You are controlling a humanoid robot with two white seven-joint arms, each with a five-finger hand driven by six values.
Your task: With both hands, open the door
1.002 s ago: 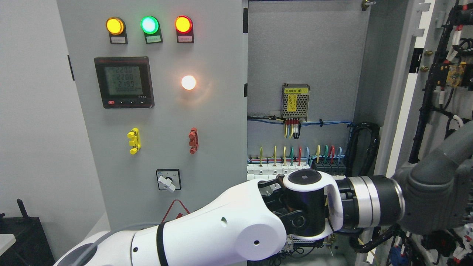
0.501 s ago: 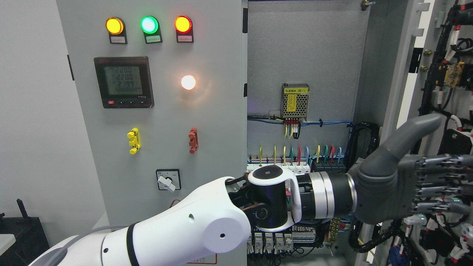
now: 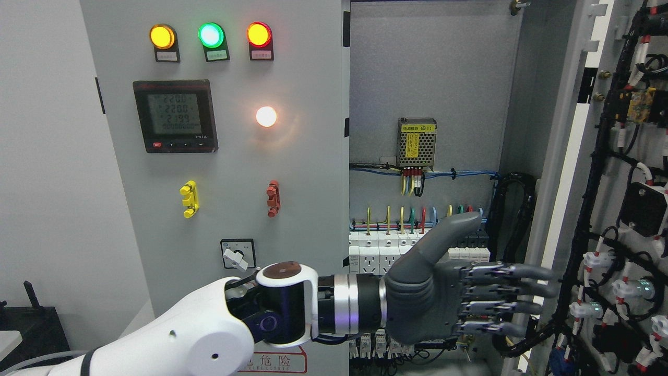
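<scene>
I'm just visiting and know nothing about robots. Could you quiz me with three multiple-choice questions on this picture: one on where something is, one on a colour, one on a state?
1. Where is the left robot hand?
A. On the rotary switch
B. In front of the open cabinet interior
C. On the meter

2. What colour is the middle lamp of the top three?
A. Green
B. Blue
C. White

3. How are the fingers?
A. Clenched
B. Gripping a wire
C. Extended, holding nothing

Answers: B, wiring and breakers show behind it; A, it glows green between amber and red; C, straight fingers, thumb raised.

A single head view looks straight and close at the tall grey metal electrical cabinet [image 3: 219,156], its open interior to the right.
</scene>
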